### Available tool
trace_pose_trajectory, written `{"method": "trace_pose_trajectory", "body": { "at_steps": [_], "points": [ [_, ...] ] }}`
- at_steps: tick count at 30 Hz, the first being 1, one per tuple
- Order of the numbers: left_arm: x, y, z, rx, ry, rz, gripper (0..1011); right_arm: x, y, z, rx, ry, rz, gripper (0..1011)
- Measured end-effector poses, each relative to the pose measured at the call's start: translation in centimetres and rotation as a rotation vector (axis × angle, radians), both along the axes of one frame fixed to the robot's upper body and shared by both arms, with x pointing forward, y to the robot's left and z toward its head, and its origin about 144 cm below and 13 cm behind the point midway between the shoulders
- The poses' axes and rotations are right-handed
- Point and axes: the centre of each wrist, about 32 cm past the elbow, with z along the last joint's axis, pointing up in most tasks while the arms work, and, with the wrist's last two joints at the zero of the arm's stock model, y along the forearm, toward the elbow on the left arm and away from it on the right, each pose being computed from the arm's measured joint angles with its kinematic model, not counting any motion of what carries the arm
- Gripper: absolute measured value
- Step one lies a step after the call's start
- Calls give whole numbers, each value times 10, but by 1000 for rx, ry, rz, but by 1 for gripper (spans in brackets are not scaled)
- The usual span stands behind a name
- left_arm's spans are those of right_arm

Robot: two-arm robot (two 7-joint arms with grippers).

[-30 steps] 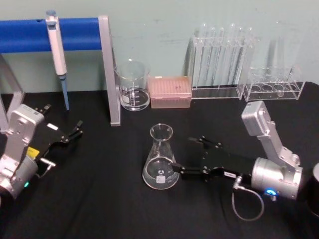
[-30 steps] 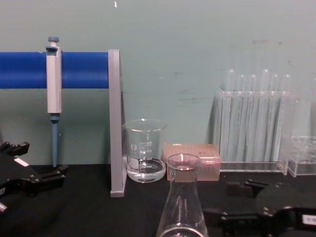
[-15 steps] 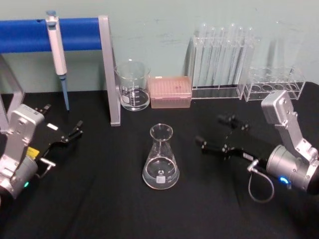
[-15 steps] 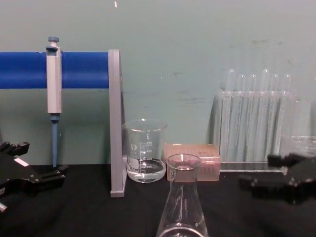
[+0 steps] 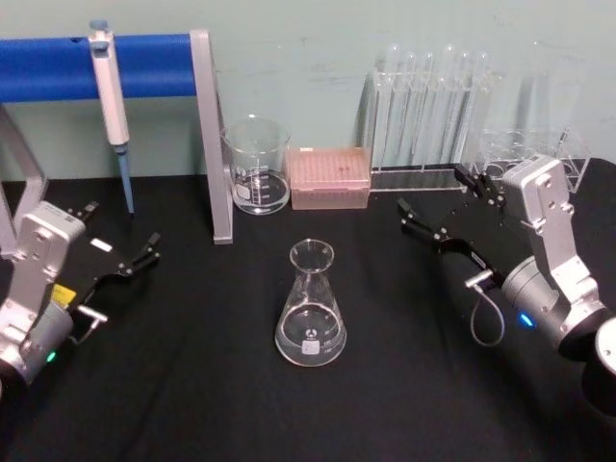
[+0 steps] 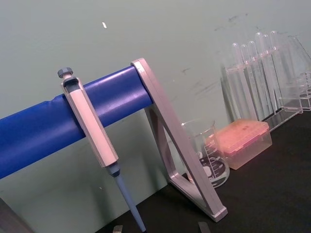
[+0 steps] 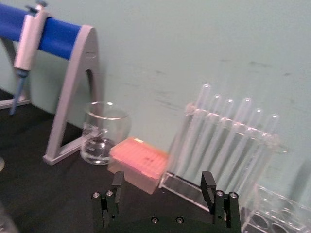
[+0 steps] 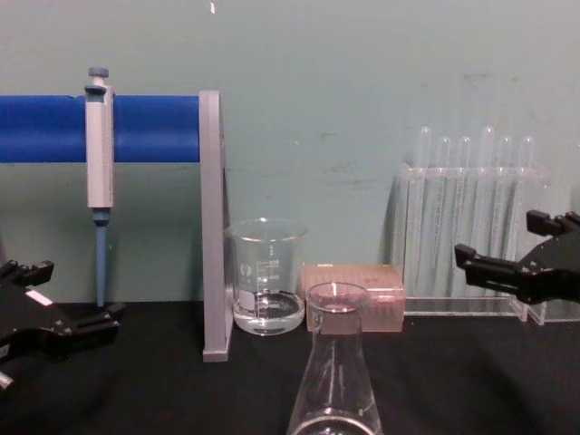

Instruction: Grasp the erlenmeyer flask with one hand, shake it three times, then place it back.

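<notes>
Head view: black table (image 5: pixel 192 404) against a pale green wall (image 5: pixel 318 38). Erlenmeyer flask (image 5: pixel 310 308) upright, centre, untouched. Right gripper (image 5: pixel 438 207) raised near the test-tube rack (image 5: pixel 428 115), fingers spread wide, holding nothing. Left gripper (image 5: pixel 120 245) at the left edge, fingers apart, empty. Beaker (image 5: pixel 256 166), pink box (image 5: pixel 329 177) and pipette (image 5: pixel 111 96) stand behind.

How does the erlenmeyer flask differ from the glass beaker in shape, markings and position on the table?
The erlenmeyer flask is conical with a narrow neck; the beaker is straight-walled and wide-mouthed. The flask bears one small mark near its base; the beaker carries printed graduations. The flask stands alone mid-table; the beaker sits at the back, between the grey stand leg and the pink box. Both are clear glass, upright and ungripped.
</notes>
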Motion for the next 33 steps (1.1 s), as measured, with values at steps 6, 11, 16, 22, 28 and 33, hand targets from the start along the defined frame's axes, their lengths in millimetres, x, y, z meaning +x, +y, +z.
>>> {"method": "trace_pose_trajectory", "body": {
  "at_steps": [6, 11, 16, 22, 28, 33],
  "points": [
    [0, 0, 0, 0, 0, 0, 1001, 1, 4, -11, 37, -1, -58, 1000],
    [0, 0, 0, 0, 0, 0, 1001, 1, 5, -21, 53, 35, -89, 1000],
    [0, 0, 0, 0, 0, 0, 1001, 0, 8, -31, 49, 68, -104, 1000],
    [0, 0, 0, 0, 0, 0, 1001, -2, 10, -44, 37, 114, -116, 1000],
    [0, 0, 0, 0, 0, 0, 1001, -5, 9, -52, 38, 149, -130, 1000],
    [0, 0, 0, 0, 0, 0, 1001, -6, 8, -54, 39, 160, -139, 1000]
  ]
}}
